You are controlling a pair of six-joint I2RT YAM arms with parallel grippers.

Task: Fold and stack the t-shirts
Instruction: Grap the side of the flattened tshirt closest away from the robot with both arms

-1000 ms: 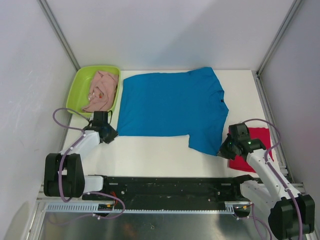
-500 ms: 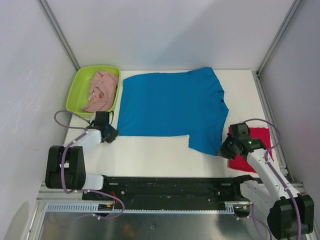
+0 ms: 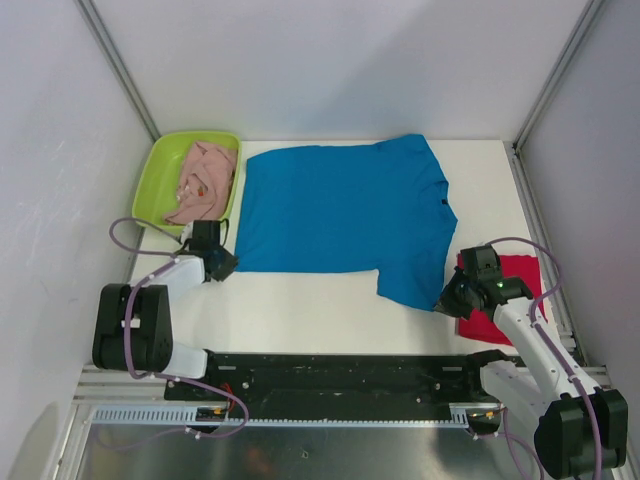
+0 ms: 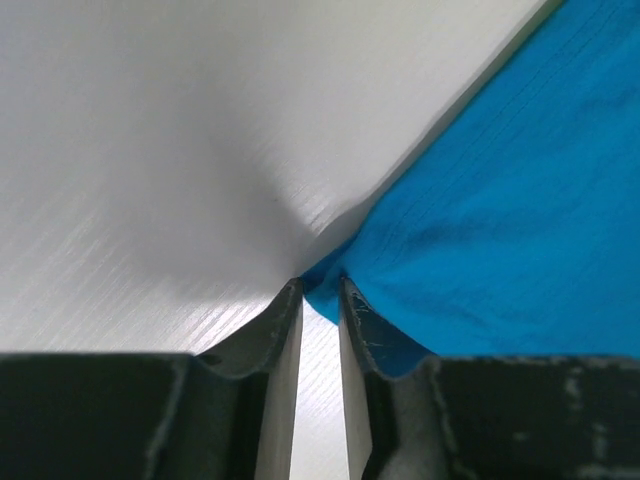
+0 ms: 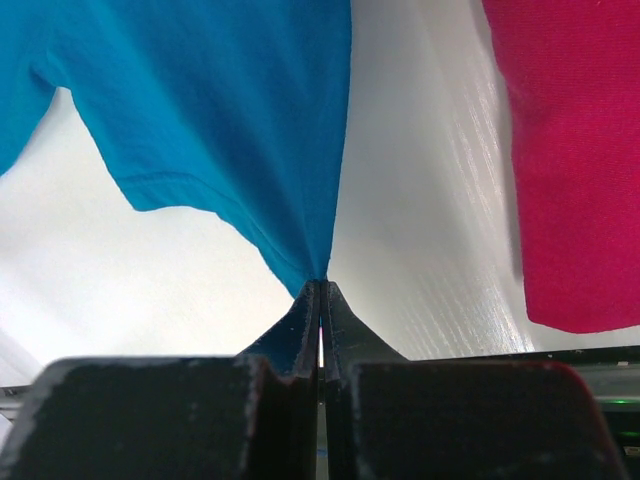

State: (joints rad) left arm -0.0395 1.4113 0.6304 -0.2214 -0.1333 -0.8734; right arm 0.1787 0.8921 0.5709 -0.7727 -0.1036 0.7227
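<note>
The bright blue t-shirt (image 3: 340,215) lies spread flat across the middle of the table. My left gripper (image 3: 222,267) sits at its near left corner. In the left wrist view (image 4: 320,285) the jaws stand a narrow gap apart, with the corner of the blue cloth (image 4: 500,230) between their tips. My right gripper (image 3: 443,300) is shut on the near right sleeve corner of the blue shirt (image 5: 220,90), and the jaws (image 5: 321,283) pinch the cloth tight. The folded red t-shirt (image 3: 515,275) lies just right of that gripper and also shows in the right wrist view (image 5: 570,150). The pale pink t-shirt (image 3: 203,180) lies crumpled in the tray.
The lime-green tray (image 3: 160,175) stands at the far left corner, just behind my left gripper. White walls with metal posts enclose the table on three sides. A black rail runs along the near edge between the arm bases.
My left gripper has shifted only a little at the shirt's near left corner. The right gripper and the shirts have not visibly moved.
</note>
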